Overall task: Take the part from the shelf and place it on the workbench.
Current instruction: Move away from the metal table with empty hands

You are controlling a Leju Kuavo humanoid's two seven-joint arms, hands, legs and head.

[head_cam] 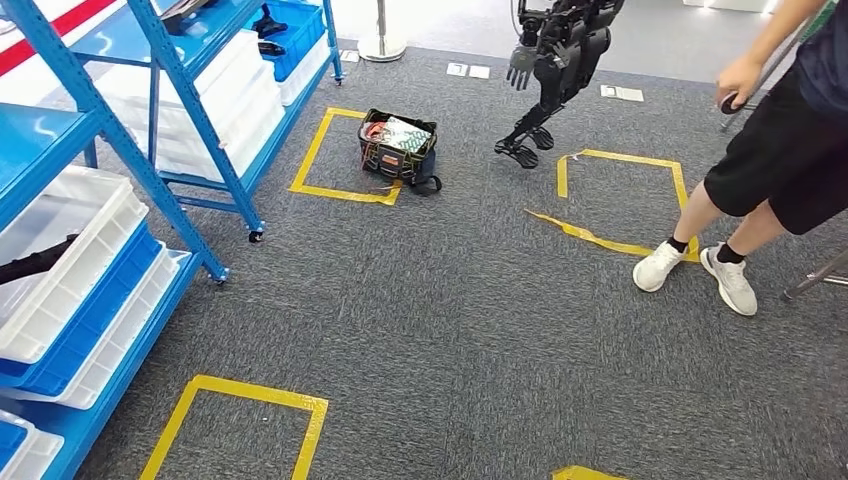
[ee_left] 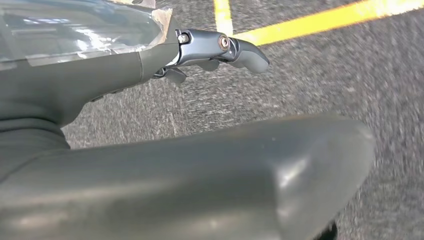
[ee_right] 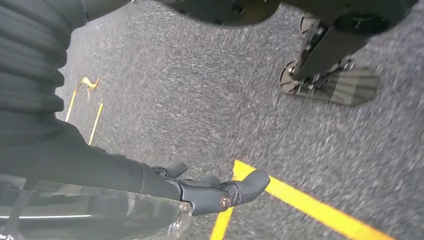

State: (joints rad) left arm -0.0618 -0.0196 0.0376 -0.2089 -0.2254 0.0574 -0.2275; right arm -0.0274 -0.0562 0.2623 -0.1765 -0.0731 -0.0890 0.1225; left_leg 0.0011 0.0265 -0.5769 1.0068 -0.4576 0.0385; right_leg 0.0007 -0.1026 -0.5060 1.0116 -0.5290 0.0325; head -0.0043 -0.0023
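Head view: looks down on grey carpet [head_cam: 450, 330] with the blue shelf [head_cam: 190, 100] running along the left, a second dark humanoid robot [head_cam: 555, 60] standing far off, and a person [head_cam: 780, 150] in black shorts and white shoes at the right.
Left wrist view: close and blurred, the left hand [ee_left: 220, 47] hangs over the carpet with a yellow tape line behind it; fingers slightly curled, nothing in them, so released.
Right wrist view: the right hand [ee_right: 220, 192] hangs just above a yellow tape corner [ee_right: 240, 175]; fingers loosely bent, holding nothing.
Bins: white bins [head_cam: 60, 260] and a blue bin [head_cam: 90, 320], smooth plastic, stack on the near shelf levels; more white bins [head_cam: 200, 100] sit farther along.
Part: a dark shape [head_cam: 35, 262] pokes from the near white bin at the left edge; whether it is the part I cannot tell.
Far blue bin: a bin [head_cam: 290, 30] on the far shelf holds dark objects, too small to identify.
Tool bag: a black open-topped bag [head_cam: 398, 150] sits on the corner of a yellow tape square [head_cam: 320, 150], packed with mixed items.
Floor marks: flat yellow tape squares, one at the right [head_cam: 620, 200] peeling loose.
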